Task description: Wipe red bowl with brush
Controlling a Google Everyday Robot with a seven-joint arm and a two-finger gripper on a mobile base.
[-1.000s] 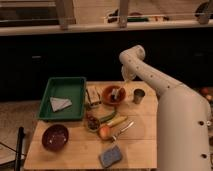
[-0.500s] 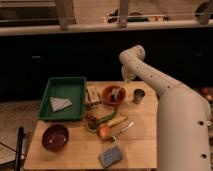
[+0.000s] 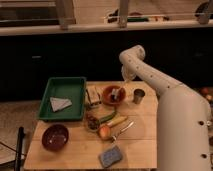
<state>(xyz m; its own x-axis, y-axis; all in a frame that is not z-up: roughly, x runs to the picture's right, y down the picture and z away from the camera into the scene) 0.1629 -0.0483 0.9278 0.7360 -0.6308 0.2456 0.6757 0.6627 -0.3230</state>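
The red bowl [image 3: 111,95] sits at the back middle of the wooden table [image 3: 142,142]. A small pale grey-white brush [image 3: 117,93] with a darker part shows inside the bowl, towards its right side. My white arm bends over from the right, and its wrist comes down at the back of the table. My gripper [image 3: 121,87] hangs just above the bowl's right part, right at the brush. Whether it holds the brush does not show.
A metal cup [image 3: 138,96] stands right of the bowl. A green tray [image 3: 75,85] with a folded white cloth [image 3: 60,104] is at the left. A maroon bowl [image 3: 55,136], a blue-grey sponge [image 3: 110,156], a silver utensil [image 3: 123,130] and fruit [image 3: 104,132] lie nearer the front.
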